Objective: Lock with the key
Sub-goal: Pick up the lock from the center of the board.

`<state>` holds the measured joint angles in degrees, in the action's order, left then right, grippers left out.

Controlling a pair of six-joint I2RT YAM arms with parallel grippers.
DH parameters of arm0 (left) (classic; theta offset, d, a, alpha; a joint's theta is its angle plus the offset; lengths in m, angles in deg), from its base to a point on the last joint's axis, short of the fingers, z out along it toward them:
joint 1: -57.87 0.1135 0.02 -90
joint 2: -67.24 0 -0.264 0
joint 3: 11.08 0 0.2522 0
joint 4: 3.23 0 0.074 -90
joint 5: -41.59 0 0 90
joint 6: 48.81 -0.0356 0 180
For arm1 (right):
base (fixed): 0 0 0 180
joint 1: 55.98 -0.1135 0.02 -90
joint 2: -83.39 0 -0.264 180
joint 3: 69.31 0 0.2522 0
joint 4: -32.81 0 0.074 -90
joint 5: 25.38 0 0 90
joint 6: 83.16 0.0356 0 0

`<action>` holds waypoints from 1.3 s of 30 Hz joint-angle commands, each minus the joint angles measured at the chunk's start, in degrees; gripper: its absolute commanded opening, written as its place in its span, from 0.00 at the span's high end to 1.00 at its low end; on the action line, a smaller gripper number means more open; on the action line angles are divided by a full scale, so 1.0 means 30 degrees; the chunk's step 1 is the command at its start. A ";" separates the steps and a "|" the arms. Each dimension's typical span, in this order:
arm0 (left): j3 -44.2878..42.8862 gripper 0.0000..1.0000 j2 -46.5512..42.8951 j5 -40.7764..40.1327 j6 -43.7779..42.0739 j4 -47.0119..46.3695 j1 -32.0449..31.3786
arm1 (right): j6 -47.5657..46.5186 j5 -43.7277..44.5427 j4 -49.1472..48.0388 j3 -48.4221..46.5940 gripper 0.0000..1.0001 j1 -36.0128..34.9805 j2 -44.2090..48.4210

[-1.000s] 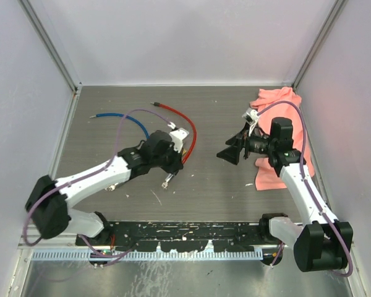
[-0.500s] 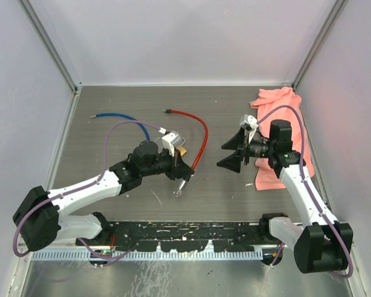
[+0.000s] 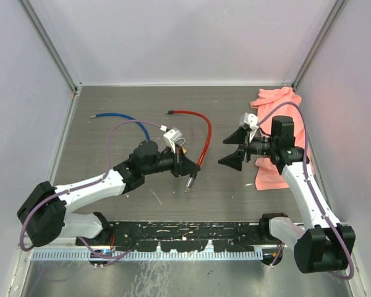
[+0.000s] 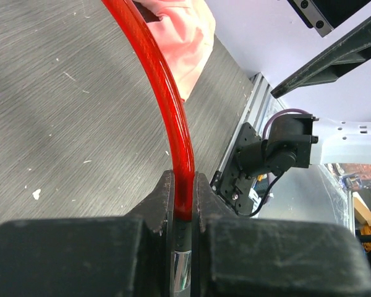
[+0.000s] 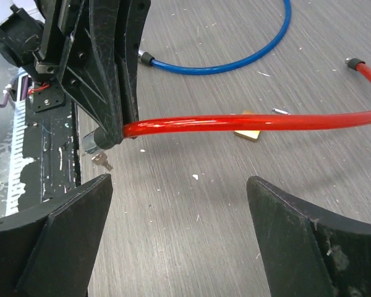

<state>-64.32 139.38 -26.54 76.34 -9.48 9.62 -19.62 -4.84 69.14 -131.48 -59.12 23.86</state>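
Red plastic-sheathed cable (image 3: 208,133) was pinched nr its steel end by left hand (image 3: 188,167), prob. presenting it to right hand (image 3: 232,150), gaping empty.

Text: nothing is showing legibly in any view.
Labels, brands, numbers, signs: none is reading clearly anywhere.

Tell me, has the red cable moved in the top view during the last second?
Yes. The red cable, clamped in the left gripper, has shifted right, toward the pink cloth and away from the blue cable.
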 commanded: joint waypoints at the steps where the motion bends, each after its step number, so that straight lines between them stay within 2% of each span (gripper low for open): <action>1: -0.0300 1.00 0.0698 0.0937 0.0811 -0.3937 0.0028 | 0.0374 0.0467 -0.0135 -0.1030 0.06 -0.0009 -0.0063; 3: -0.0315 1.00 0.0906 0.0972 0.0946 -0.4212 0.0002 | 0.1392 0.0759 -0.0613 -0.1183 0.06 -0.0009 -0.0276; 7: -0.0271 1.00 0.0945 0.0659 0.0989 -0.4359 0.0025 | 0.5427 0.1089 -0.2756 -0.1107 0.09 -0.0120 -0.1139; 13: -0.0067 1.00 0.0945 0.0115 0.1084 -0.4737 0.0001 | 1.4332 0.2022 -0.9397 0.1345 0.12 -0.1359 -0.2165; 16: -0.0073 1.00 0.0975 -0.0233 0.1080 -0.4898 0.0024 | 1.7810 0.3146 -1.1678 0.2099 0.13 -0.1864 -0.2533; 19: -0.0204 1.00 0.1090 -0.0387 0.1087 -0.5040 0.0003 | 1.9996 0.4898 -1.1949 0.2175 0.14 -0.2545 -0.2946; 23: -0.0397 1.00 0.1338 -0.0323 0.1233 -0.5134 0.0003 | 2.2950 0.5180 -1.4147 0.2821 0.19 -0.3021 -0.3422; 26: -0.0403 1.00 0.1534 -0.0278 0.1448 -0.5325 0.0005 | 2.4765 0.5217 -1.6136 0.3559 0.27 -0.3186 -0.3675; 33: -0.0315 1.00 0.2064 -0.0402 0.1891 -0.5903 0.0001 | 2.5292 0.5492 -1.6721 0.4183 0.46 -0.4125 -0.3749; 38: -0.0359 1.00 0.2227 -0.0510 0.1912 -0.5743 0.0020 | 2.6427 0.5212 -1.7831 0.4405 0.72 -0.4139 -0.3742; 39: -0.0332 1.00 0.2210 -0.0572 0.1865 -0.5601 0.0005 | 2.6712 0.5073 -1.8094 0.4432 0.80 -0.4122 -0.3749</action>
<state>-63.93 146.13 -27.20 82.09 -20.61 9.62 56.29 11.65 22.49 -117.88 -71.07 12.08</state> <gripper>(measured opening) 0.051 0.308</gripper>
